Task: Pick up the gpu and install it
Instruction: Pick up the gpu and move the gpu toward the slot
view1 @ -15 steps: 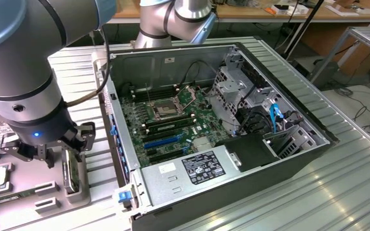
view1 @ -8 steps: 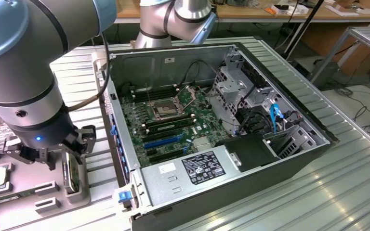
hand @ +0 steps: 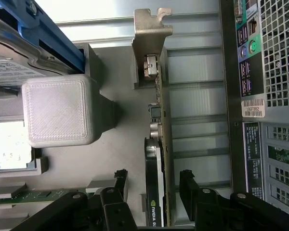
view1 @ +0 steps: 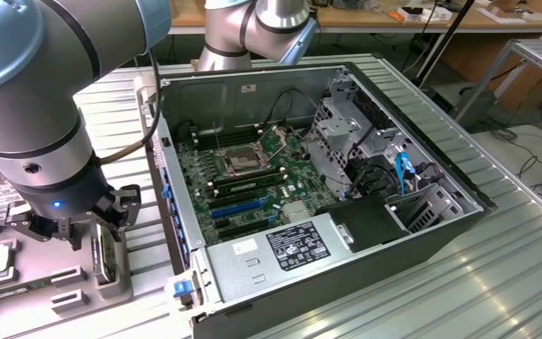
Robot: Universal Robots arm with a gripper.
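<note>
Both my fingers [hand: 189,185] stood wide open astride the gpu [hand: 161,120], holding nothing; a skewed close could have tipped it.

Your gpu [view1: 104,256] stands on edge in the tray [view1: 68,302], at the exterior view's left of the computer case [view1: 281,296], between the gripper's [view1: 97,233] spread fingers.

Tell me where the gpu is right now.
The gpu stands on edge in the grey holder at the exterior view's left, beside the open computer case, straddled by the open end effector.
</note>
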